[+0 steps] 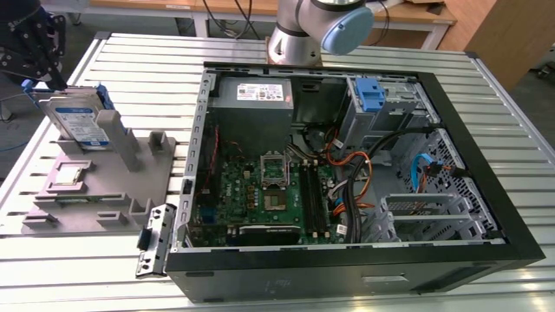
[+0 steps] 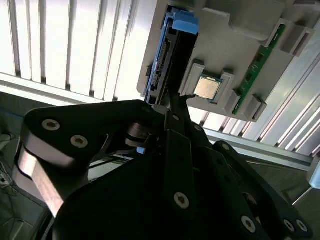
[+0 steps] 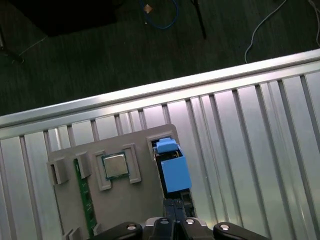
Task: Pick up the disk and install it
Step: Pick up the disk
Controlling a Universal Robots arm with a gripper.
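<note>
The disk (image 1: 77,123) stands on edge in a slot of the grey holder (image 1: 104,182) at the exterior view's left. It is silver-grey with a white-and-blue label and a blue carrier frame. Both wrist views show the disk (image 2: 172,55) (image 3: 172,170) end-on, blue frame toward the camera. My black gripper (image 1: 59,83) hangs over its upper end. The fingers look pressed together, the gripper (image 2: 174,102) (image 3: 175,212) standing right at the disk's near edge. I cannot tell whether they touch it. The open computer case (image 1: 347,162) lies to the right of the holder.
The holder also carries a processor chip (image 2: 205,87) and a green memory stick (image 2: 260,55). Inside the case are a grey power supply (image 1: 256,94), a bay with a blue latch (image 1: 370,97) and loose cables. The arm's base (image 1: 295,39) stands behind the case. The slatted table's edge is close beside the holder.
</note>
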